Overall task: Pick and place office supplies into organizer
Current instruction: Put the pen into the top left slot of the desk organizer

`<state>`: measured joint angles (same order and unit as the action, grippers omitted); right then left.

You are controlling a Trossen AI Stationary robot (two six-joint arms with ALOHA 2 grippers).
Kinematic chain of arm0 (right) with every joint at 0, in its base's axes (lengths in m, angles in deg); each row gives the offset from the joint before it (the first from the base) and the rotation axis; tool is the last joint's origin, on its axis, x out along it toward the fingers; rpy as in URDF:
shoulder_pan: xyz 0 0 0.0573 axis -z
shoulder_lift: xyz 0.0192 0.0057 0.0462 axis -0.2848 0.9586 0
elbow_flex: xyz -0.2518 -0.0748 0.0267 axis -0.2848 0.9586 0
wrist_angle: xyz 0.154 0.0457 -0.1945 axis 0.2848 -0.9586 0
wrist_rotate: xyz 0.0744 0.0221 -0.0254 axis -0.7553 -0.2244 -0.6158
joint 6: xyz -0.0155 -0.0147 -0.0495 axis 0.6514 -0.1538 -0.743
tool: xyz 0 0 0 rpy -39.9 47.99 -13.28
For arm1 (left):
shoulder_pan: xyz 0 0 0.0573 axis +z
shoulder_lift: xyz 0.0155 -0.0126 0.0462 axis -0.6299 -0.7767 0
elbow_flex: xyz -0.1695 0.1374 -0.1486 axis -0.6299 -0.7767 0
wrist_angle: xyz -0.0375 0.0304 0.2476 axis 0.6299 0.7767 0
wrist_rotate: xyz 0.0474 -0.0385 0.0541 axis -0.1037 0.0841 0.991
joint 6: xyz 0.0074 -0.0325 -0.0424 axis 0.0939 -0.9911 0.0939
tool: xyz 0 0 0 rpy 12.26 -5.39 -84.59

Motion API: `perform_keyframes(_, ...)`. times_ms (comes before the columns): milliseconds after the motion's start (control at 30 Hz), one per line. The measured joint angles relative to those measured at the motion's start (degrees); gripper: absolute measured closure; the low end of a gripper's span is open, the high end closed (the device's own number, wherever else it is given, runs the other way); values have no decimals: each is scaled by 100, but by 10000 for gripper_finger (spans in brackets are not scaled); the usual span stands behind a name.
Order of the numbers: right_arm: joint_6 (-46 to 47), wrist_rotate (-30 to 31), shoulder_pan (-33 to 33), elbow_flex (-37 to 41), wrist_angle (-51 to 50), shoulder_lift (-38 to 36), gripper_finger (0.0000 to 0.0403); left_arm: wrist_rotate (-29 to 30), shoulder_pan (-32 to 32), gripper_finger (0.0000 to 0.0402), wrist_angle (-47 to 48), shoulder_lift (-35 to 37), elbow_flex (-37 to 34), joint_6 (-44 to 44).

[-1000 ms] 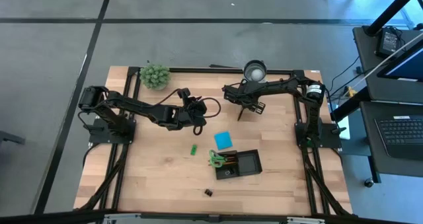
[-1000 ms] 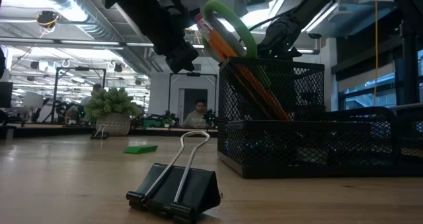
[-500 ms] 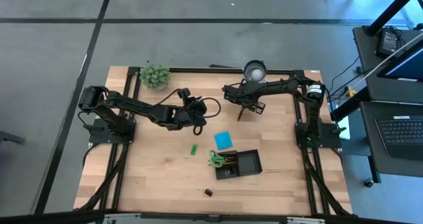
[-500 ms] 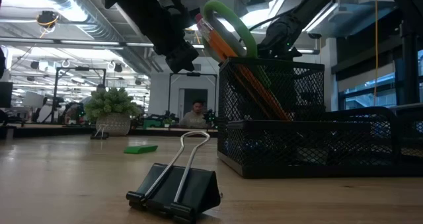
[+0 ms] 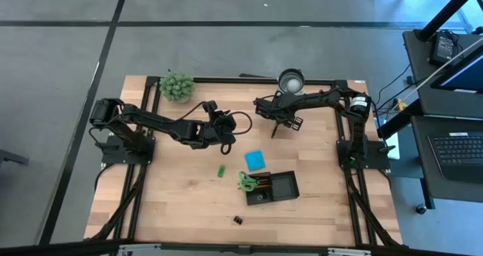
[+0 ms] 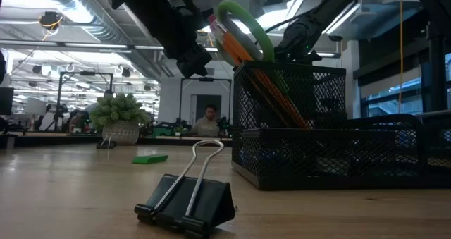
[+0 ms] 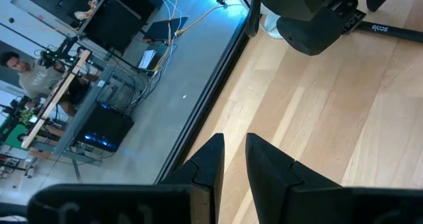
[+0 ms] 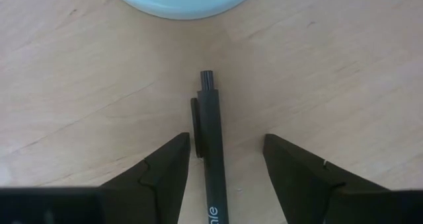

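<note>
- The right gripper (image 8: 221, 159) hangs low over a black pen (image 8: 213, 151) on the desk (image 5: 181, 211), near the white cup (image 5: 290, 80) at the far edge. Its jaws stand wide apart, one on each side of the barrel, gripping nothing.
- The pen's long axis runs straight out from the gripper, crosswise to the jaw gap, so closing should pinch the barrel side-on. Judged from this, the next move is a short drop and a squeeze.
- The pen is slim and matte black, with a clip along one side and its push-button end pointing toward the cup.
- The right arm is plainly the nearer one. The left gripper (image 7: 231, 161) is raised above mid-desk, its jaws nearly closed with a narrow slit between them and nothing in it.
- The organizer (image 5: 272, 188) sits well apart, toward the near edge, already holding scissors (image 5: 246, 182) and pencils (image 6: 243, 52).
- A blue pad (image 5: 255, 160), green block (image 5: 221, 170) and clip (image 6: 187, 200) lie loose on the desk.
</note>
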<state>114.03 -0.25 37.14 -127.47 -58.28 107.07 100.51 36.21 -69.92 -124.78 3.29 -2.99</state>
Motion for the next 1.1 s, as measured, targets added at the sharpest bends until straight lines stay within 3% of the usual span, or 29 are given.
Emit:
perform_keyframes(500,-23,318,97,2,4,13,207,0,0,343,87,0,-2,1)
perform_keyframes(867,-407,156,101,9,180,7,286,0,14,343,87,0,-2,0)
perform_keyframes(1100,-491,105,-24,9,241,7,297,0,118,343,87,0,-2,0)
